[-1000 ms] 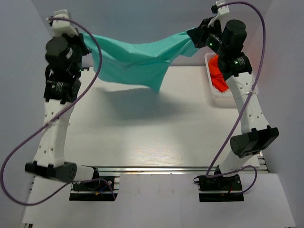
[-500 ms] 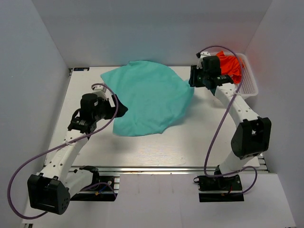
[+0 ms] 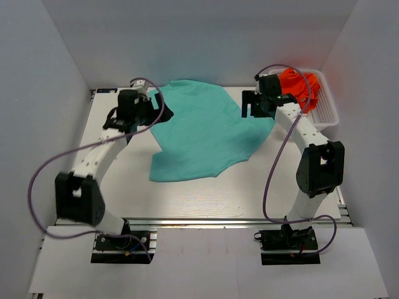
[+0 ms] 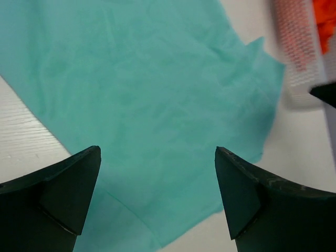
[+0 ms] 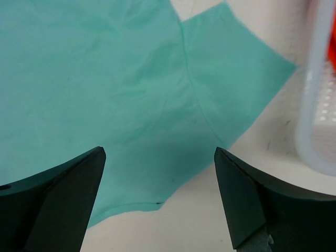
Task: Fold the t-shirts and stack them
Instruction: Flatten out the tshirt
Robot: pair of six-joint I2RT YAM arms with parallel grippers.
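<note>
Across the far half of the white table (image 3: 187, 205), the teal t-shirt (image 3: 206, 134) is lying spread out almost flat, with light wrinkles running through it and its lowest corner reaching toward 7 o'clock in the top view. At the shirt's 10 o'clock edge, the left gripper (image 4: 157, 151) is hanging over the cloth with its jaws spread wide, and its wrist camera is showing mostly teal fabric lying between the two dark fingers (image 4: 63, 189). At the shirt's 2 o'clock edge, the right gripper (image 5: 157, 150) is likewise standing wide apart over the fabric, with one sleeve lying just ahead of it toward the basket; whether either gripper is touching the cloth is not clear. The orange-red t-shirt (image 3: 298, 84) is sitting bunched up in the white perforated basket (image 3: 328, 116), which is resting at the table's 2 o'clock corner, just beside the right arm.
</note>
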